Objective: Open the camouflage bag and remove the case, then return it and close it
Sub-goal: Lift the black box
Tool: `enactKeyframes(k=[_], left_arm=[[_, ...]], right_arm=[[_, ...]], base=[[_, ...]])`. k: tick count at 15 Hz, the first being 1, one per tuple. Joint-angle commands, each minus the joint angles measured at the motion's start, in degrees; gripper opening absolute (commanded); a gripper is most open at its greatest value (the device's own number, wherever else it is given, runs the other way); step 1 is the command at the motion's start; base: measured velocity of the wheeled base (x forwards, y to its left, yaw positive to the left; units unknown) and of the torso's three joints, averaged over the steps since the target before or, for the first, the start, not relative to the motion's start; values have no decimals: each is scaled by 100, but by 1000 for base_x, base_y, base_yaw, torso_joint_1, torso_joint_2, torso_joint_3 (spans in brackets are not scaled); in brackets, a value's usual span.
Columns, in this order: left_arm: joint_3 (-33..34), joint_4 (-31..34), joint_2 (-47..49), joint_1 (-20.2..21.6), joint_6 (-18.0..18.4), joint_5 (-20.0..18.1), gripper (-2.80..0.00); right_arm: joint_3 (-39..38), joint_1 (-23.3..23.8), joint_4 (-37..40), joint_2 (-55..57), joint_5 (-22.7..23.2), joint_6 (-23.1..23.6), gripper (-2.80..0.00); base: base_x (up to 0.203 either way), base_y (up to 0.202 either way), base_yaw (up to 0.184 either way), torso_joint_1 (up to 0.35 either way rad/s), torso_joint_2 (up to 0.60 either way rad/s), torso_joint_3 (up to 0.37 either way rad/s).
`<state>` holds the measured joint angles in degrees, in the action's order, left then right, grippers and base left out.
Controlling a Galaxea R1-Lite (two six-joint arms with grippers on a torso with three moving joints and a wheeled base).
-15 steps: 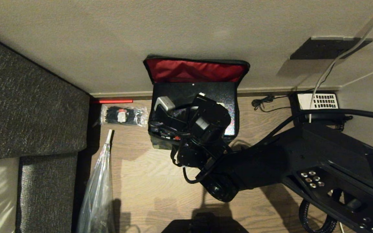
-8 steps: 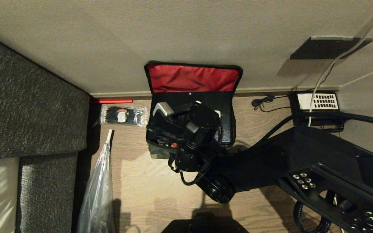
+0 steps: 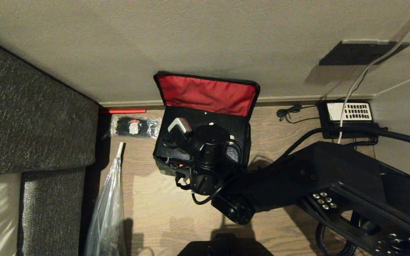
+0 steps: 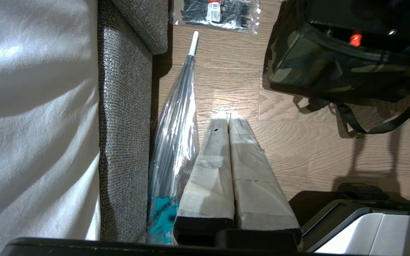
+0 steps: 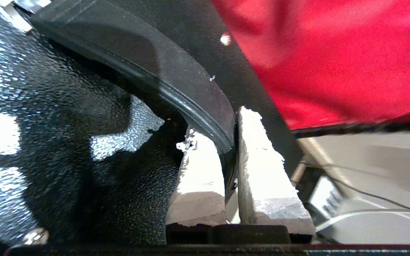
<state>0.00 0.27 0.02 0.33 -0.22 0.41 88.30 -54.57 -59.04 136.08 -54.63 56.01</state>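
The camouflage bag (image 3: 164,168) stands on the wood floor against the wall, its red-lined lid (image 3: 205,94) leaning open on the wall. In the left wrist view its camouflage side (image 4: 297,60) and black strap show. The case (image 3: 205,119), black and speckled, sits in the bag's open top, tilted. My right gripper (image 5: 229,129) is shut on the case's curved black handle (image 5: 155,71), beside the speckled face (image 5: 48,124). In the head view my right wrist (image 3: 208,149) hides those fingers. My left gripper (image 4: 225,114) hangs shut and empty over the floor.
A clear packet of black ties (image 3: 133,127) lies left of the bag. A clear folded umbrella (image 3: 109,206) leans by the grey sofa (image 3: 30,113). A black telephone with white keypad (image 3: 349,112) and a coiled cable (image 3: 290,113) lie right, along the wall.
My right arm has swung left and its wrist has rolled, turning the case. The bag and its red lid have shifted left and skewed. The left gripper has stayed still.
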Motion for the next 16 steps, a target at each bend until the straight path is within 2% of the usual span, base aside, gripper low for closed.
enactKeyframes(k=[1,10,16], left_arm=[[18,0,-11,2,-4,2,-280],[18,0,-11,2,-4,2,-280],[18,0,-11,2,-4,2,-280]], right_arm=[[13,-7,140,9,-9,-286,-280],[-53,-186,880,-1042,84,-295,-280],[3,-195,955,-988,84,-354,-280]], base=[[0,0,0,0,0,0],[0,0,0,0,0,0],[0,0,0,0,0,0]])
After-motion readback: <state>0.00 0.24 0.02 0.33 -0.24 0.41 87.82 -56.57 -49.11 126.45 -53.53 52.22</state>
